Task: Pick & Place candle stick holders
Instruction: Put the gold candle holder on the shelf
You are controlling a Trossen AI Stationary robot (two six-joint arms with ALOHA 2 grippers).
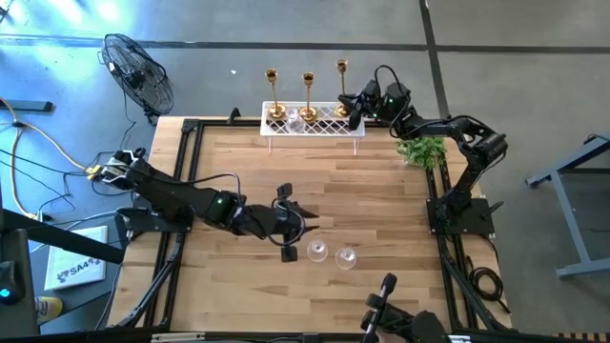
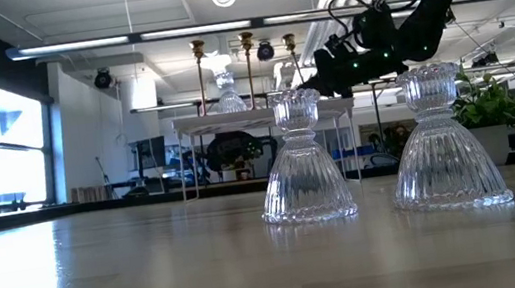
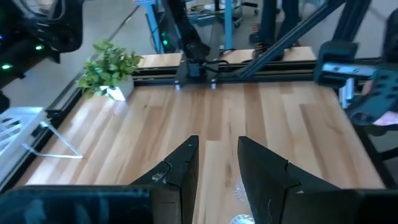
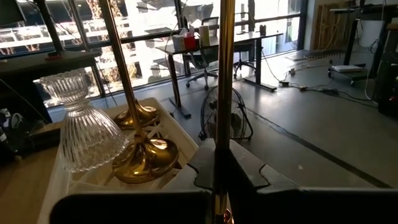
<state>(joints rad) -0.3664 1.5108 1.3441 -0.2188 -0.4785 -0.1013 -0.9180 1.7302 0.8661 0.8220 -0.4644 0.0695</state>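
Standing on the white lattice rack (image 1: 315, 121), the slim gold candle stick holder (image 4: 224, 74) is clamped at its slippery stem by the right gripper (image 4: 219, 163) (top-heavy, judged); the left gripper (image 3: 217, 163) is held apart above the worktop (image 1: 381, 191).

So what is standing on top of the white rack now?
On the white rack stand three gold holders and one clear glass holder. The right gripper has its fingers closed on the stem of one gold holder, whose base is partly hidden.

I see polished gold metal holders (image 4: 144, 158), ribbed clear glass holders (image 2: 303, 163), matt pale wood table (image 1: 381, 191), white lattice rack (image 1: 315, 124).
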